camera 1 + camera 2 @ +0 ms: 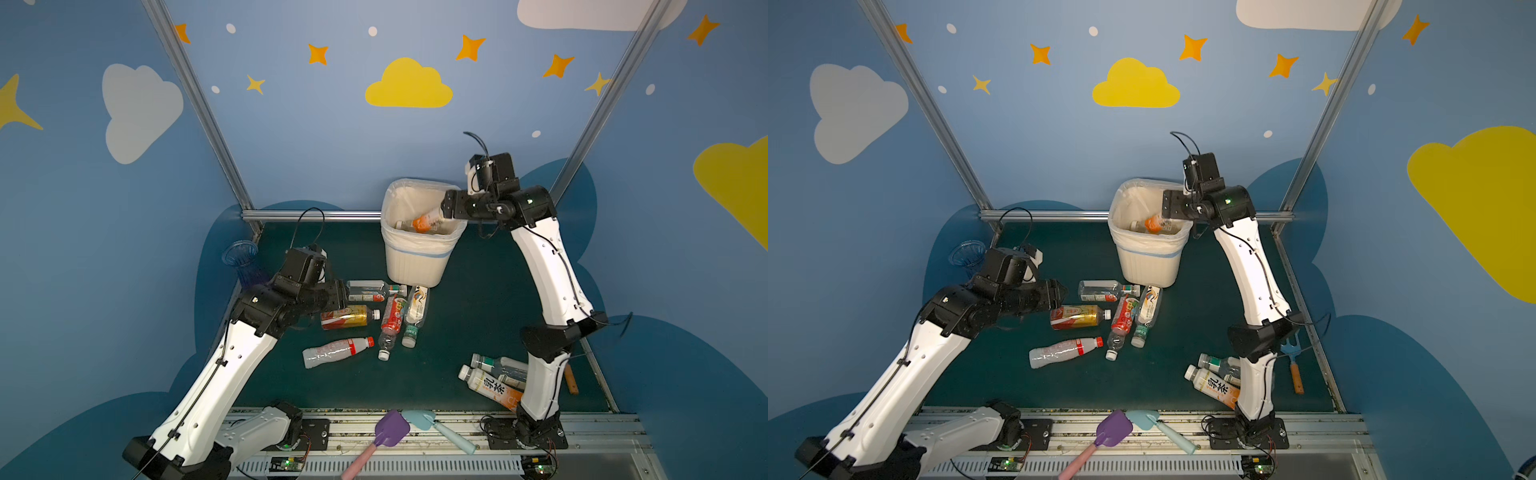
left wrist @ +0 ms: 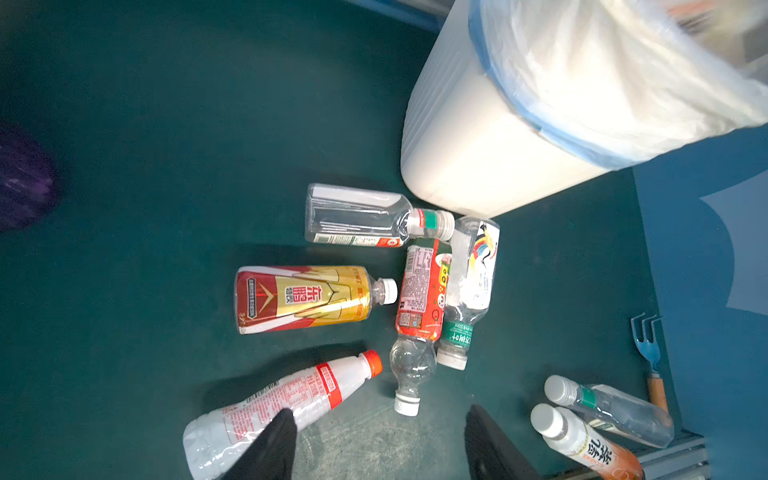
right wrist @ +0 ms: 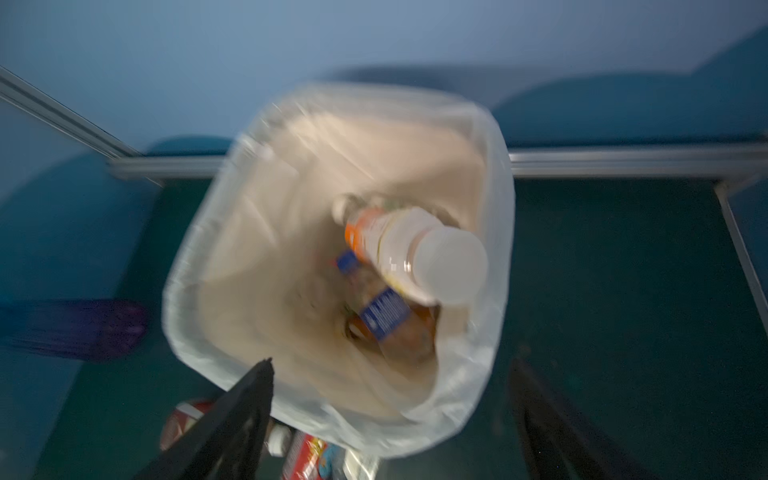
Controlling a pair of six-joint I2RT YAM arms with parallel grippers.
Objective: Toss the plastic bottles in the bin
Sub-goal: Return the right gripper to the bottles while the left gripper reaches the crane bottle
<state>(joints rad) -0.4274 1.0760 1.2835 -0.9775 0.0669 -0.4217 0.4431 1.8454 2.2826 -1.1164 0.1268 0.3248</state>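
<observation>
In both top views the right pincer (image 1: 445, 206) (image 1: 1165, 206) hangs over the bin (image 1: 415, 262) (image 1: 1148, 264), with an orange-labelled bottle (image 1: 427, 219) (image 1: 1156, 224) below the jaws. The left wrist view shows the left pincer (image 2: 380, 415) partly spread and empty above bottles (image 2: 303, 299) lying on the bench (image 2: 166, 166). The right wrist view, blurred, shows the right jaws wide apart, clear of that bottle.

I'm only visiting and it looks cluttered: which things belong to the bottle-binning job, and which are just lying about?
Job: bin; orange bottle in it; gold bottle; white bottle; red bottle; the other bottles.
Lying about: vase; purple shovel; blue shovel; rake.
</observation>
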